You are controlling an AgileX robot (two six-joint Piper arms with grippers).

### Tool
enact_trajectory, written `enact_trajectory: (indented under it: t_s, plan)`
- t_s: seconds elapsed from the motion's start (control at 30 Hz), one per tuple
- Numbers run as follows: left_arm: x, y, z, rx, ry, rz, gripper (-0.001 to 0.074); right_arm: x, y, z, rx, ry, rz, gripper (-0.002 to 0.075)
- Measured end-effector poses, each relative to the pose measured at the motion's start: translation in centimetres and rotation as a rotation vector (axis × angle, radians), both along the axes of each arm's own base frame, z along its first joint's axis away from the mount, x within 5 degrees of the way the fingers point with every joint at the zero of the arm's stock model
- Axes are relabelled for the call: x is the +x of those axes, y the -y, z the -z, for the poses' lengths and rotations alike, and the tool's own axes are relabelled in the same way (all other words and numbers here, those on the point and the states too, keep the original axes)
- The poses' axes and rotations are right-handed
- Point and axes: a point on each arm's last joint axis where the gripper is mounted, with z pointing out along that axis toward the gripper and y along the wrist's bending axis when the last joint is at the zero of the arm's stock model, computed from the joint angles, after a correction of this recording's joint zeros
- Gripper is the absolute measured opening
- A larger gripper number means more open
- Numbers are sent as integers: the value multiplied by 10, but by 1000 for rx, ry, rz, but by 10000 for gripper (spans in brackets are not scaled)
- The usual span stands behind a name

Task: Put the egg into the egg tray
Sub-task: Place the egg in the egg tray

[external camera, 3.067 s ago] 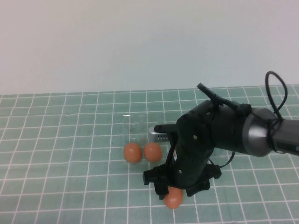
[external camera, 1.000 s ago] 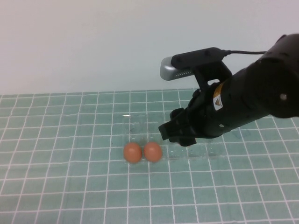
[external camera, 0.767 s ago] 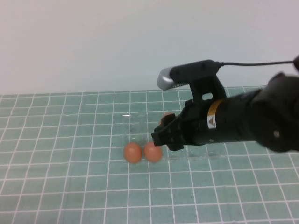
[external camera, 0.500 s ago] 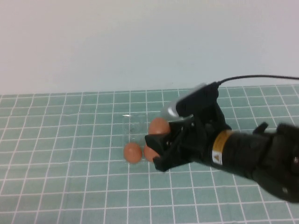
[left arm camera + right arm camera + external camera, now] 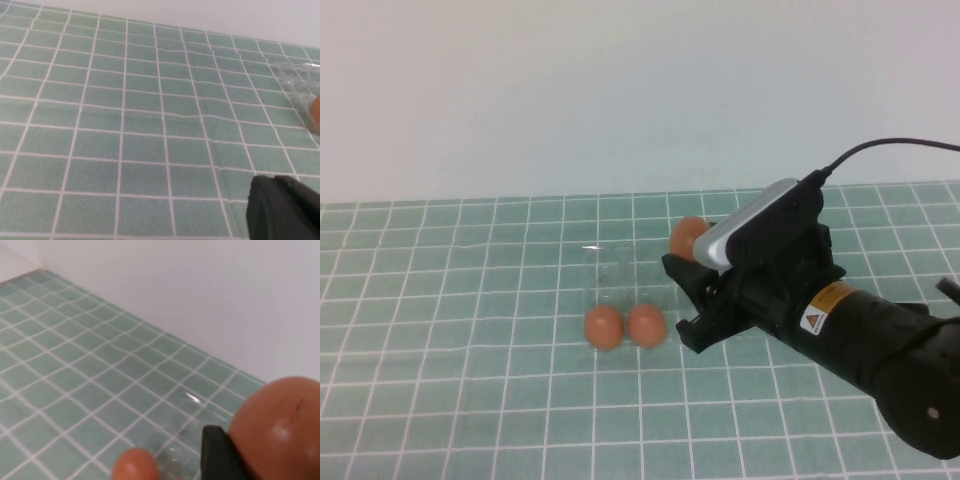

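My right gripper (image 5: 686,254) is shut on an orange-brown egg (image 5: 687,237) and holds it in the air above the clear egg tray (image 5: 620,272), near the tray's far side. In the right wrist view the held egg (image 5: 280,430) fills the corner beside a black finger (image 5: 217,455). Two more eggs (image 5: 604,326) (image 5: 646,325) sit side by side in the tray's near row. One of them shows in the right wrist view (image 5: 134,466). The left gripper (image 5: 285,210) is out of the high view; it hangs low over the mat, left of the tray (image 5: 300,82).
A green gridded mat (image 5: 460,350) covers the table up to a plain white wall (image 5: 570,90). The right arm's black body (image 5: 860,340) reaches in from the front right. A sliver of an egg (image 5: 316,112) shows in the left wrist view.
The right gripper lifted the egg from the mat in front of the tray. In the last half second it moved the egg right and farther back over the tray.
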Motion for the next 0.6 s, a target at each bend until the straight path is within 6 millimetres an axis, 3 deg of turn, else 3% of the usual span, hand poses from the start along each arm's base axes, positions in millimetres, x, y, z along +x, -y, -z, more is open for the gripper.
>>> enact_trajectory:
  t_s: [0.33,0.6]
  plan:
    - [0,0,0,0,0,0,-1,24,2,49,70,-33,224,386]
    - [0,0,0,0,0,0,-1,29,-5,79,105,-32,214,386]
